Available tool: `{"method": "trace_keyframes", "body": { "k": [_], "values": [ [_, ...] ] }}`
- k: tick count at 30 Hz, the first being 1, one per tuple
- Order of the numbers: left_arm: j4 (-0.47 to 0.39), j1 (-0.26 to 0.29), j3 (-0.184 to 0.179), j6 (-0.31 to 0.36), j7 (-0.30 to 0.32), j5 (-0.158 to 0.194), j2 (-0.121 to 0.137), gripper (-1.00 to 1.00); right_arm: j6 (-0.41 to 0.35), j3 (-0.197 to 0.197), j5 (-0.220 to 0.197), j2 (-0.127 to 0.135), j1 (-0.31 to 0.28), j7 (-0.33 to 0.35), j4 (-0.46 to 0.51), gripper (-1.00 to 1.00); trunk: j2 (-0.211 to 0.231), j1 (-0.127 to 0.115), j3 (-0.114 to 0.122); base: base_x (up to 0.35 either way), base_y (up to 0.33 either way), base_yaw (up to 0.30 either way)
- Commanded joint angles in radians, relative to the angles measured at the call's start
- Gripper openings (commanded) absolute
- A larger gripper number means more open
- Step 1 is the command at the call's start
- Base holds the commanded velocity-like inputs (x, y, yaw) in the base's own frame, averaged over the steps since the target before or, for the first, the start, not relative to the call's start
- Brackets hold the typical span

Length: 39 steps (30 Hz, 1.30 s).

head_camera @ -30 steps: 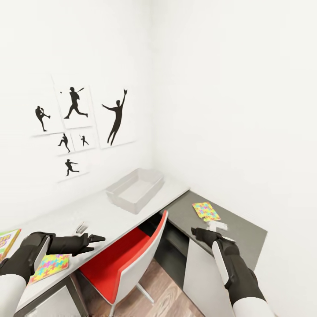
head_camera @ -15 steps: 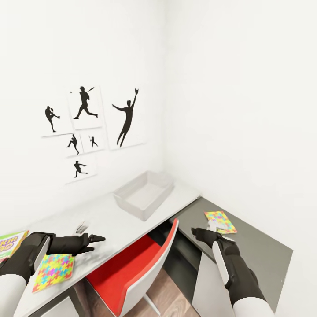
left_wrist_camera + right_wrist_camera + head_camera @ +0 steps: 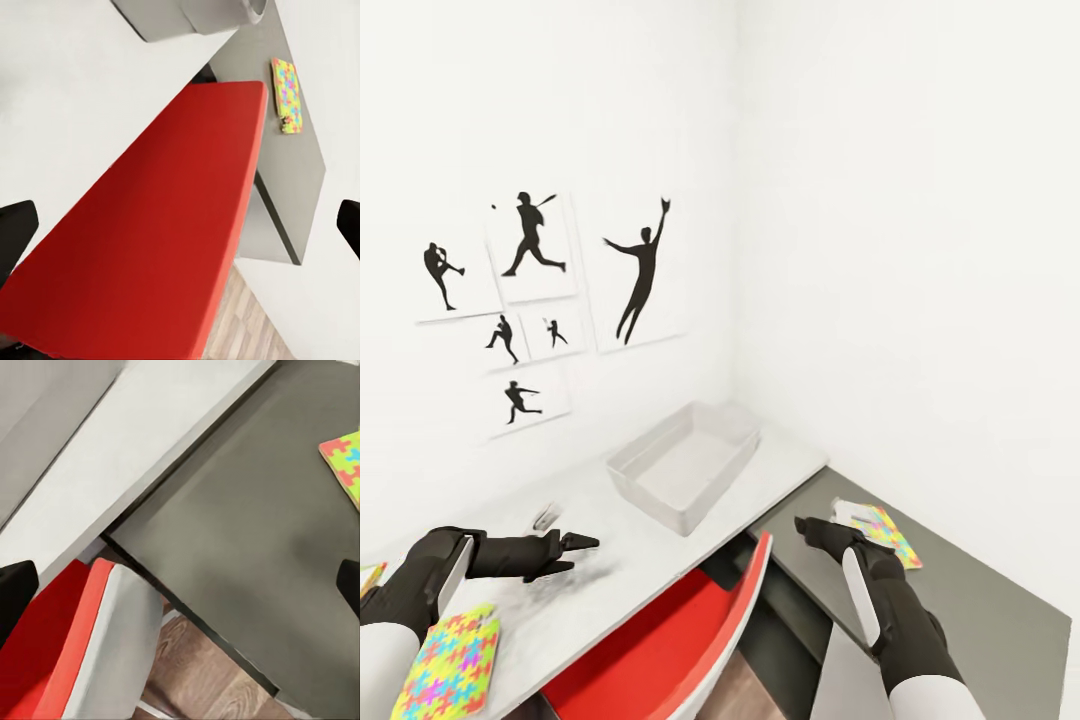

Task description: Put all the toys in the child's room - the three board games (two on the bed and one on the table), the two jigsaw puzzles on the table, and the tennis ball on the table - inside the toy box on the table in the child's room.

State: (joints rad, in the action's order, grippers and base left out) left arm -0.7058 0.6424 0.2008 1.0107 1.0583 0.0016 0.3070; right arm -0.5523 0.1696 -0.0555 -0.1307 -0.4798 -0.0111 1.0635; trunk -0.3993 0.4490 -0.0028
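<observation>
The empty toy box sits on the pale desk in the corner. One jigsaw puzzle lies under the left arm, another on the dark wing just beyond the right gripper. Both it and the left gripper hover spread and empty, flanking a red chair.
</observation>
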Motion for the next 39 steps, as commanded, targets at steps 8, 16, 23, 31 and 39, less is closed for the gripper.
{"method": "trace_keyframes", "body": {
  "k": [8, 16, 23, 31, 39],
  "values": [
    [0.0, 0.0, 0.002, 0.008, 0.003, 0.0, 0.0, 1.0, -0.005, 0.002, -0.006, -0.001, 0.0, -0.001, 0.001, 1.0, -0.001, 0.001, 0.0, 0.176, 0.0, 0.0],
    [0.0, 0.0, 0.002, 0.008, 0.003, 0.0, 0.0, 1.0, -0.005, 0.002, -0.006, -0.001, 0.0, -0.001, 0.001, 1.0, -0.001, 0.001, 0.0, 0.081, -0.04, 0.021],
    [0.0, 0.0, 0.002, 0.008, 0.003, 0.0, 0.0, 1.0, -0.003, 0.002, -0.006, -0.001, 0.0, -0.001, 0.001, 1.0, -0.001, 0.001, 0.0, 0.116, -0.1, 0.226],
    [0.0, 0.0, 0.002, 0.008, 0.003, 0.0, 0.0, 1.0, -0.004, 0.002, -0.006, -0.001, 0.0, -0.001, 0.001, 1.0, -0.001, 0.001, 0.0, 0.128, -0.01, 0.084],
    [0.0, 0.0, 0.001, 0.008, 0.003, 0.0, -0.001, 1.0, -0.001, 0.003, -0.007, 0.001, 0.0, 0.003, 0.001, 1.0, -0.001, 0.001, 0.0, 0.103, -0.001, 0.005]
  ]
}}
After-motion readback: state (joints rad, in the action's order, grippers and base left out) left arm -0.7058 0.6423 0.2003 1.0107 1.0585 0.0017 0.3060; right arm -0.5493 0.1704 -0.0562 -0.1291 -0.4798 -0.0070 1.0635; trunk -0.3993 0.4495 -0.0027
